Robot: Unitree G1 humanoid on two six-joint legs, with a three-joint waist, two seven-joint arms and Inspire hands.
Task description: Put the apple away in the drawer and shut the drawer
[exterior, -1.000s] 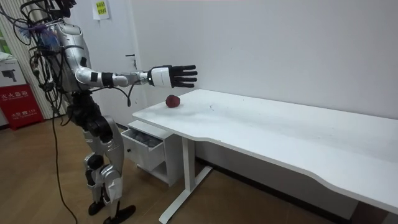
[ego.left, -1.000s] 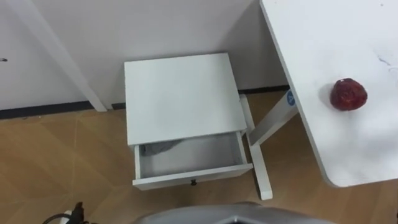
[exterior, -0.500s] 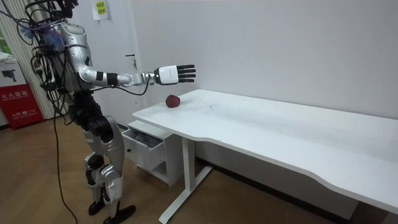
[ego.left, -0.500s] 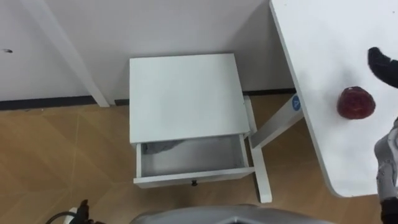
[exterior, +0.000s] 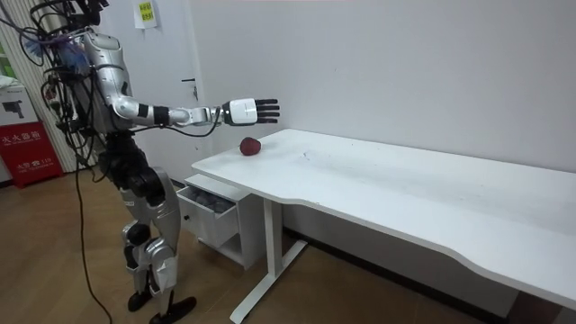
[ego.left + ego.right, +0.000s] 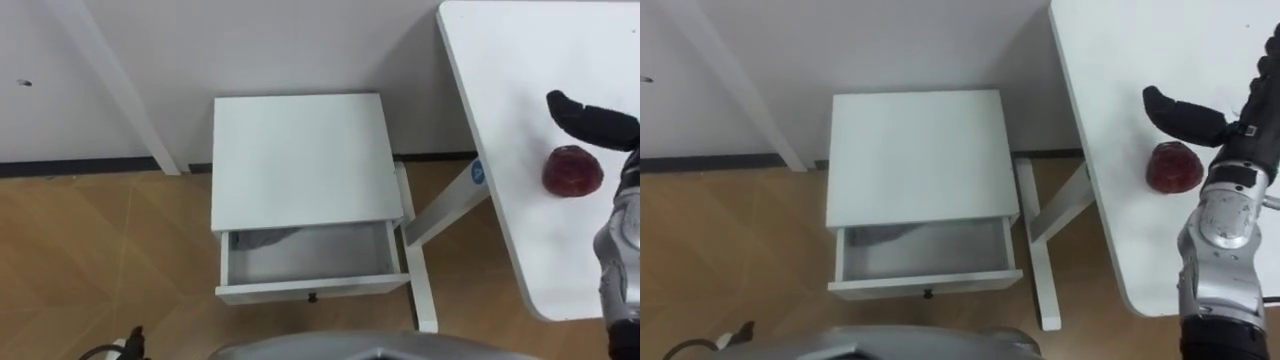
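your right hand point(image 6: 1185, 117) hovers just above the apple point(image 6: 1171, 166), fingers straight, holding nothing. apple sits on the table point(image 6: 520, 60) near its edge, untouched. drawer point(image 6: 310, 291) stands open below. nothing done yet: you've got grasp, drop in, shut left.

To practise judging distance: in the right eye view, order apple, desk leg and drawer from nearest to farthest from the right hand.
1. Apple, on the desk beside the right hand.
2. Desk leg, to its left.
3. Drawer, open, farthest left.
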